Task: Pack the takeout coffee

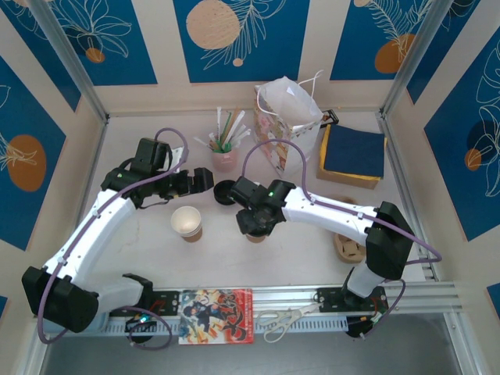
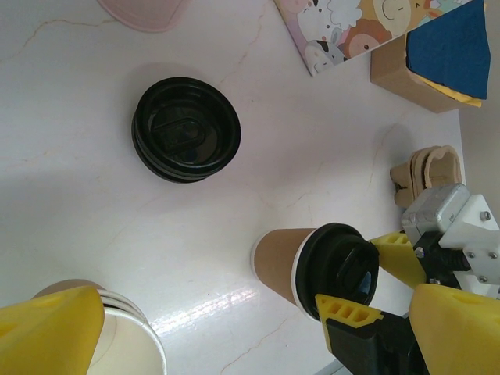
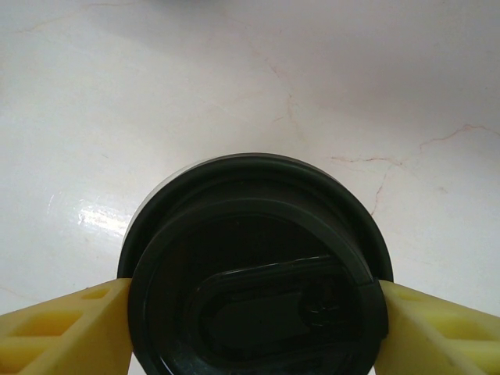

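Note:
A kraft-brown takeout coffee cup (image 2: 280,262) stands on the white table with a black lid (image 2: 337,269) on top. My right gripper (image 1: 255,222) hangs over it, and its yellow fingers (image 3: 62,328) press on both sides of the lid (image 3: 258,266). A second brown cup (image 1: 187,223), open and pale inside, stands to its left. My left gripper (image 1: 200,181) is open behind that open cup and holds nothing. A stack of black lids (image 2: 186,129) lies behind the two cups.
At the back stand a pink cup of straws (image 1: 225,152), a white bag (image 1: 285,109) and blue napkins on a box (image 1: 351,152). A cardboard cup carrier (image 1: 349,248) lies at the right. Scissors (image 1: 281,319) and a printed card (image 1: 216,315) lie on the near rail.

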